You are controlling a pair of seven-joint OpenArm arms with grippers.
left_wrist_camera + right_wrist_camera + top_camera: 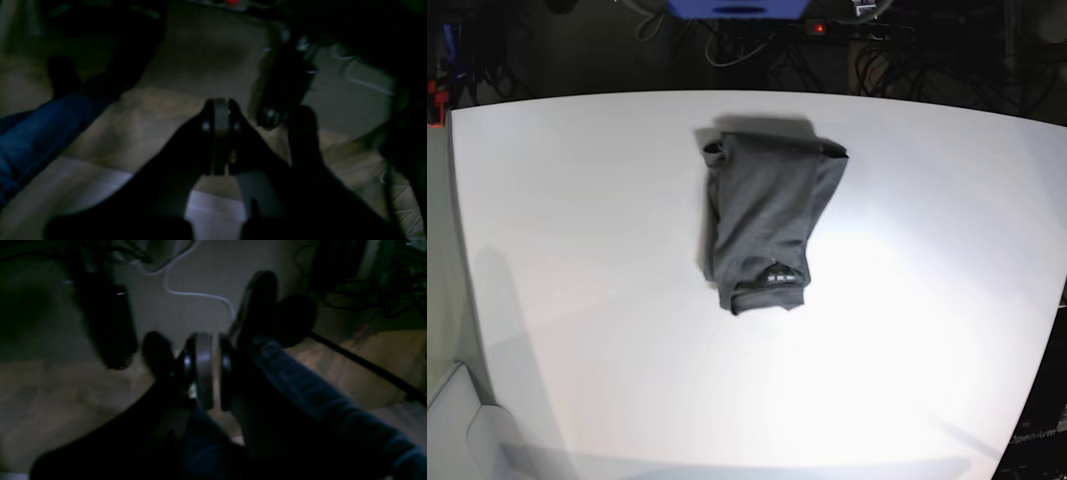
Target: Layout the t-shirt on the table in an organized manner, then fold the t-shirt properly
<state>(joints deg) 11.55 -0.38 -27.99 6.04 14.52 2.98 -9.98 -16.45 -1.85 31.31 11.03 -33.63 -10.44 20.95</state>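
I see the dark charcoal-grey cotton t-shirt (765, 222) folded lengthwise mid-counter (577, 200), long axis running away from me; both claws (220, 133) (203, 370) pressed together, off-counter, neither nearer.

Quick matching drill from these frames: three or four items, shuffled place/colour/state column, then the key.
1. t-shirt
2. table
3. left gripper
4. red light

a. white, smooth
b. shut, away from the cloth, floor beneath it
c. beyond the table's far edge
d. charcoal grey, folded narrow, mid-table

Pairs: 1-d, 2-a, 3-b, 4-c
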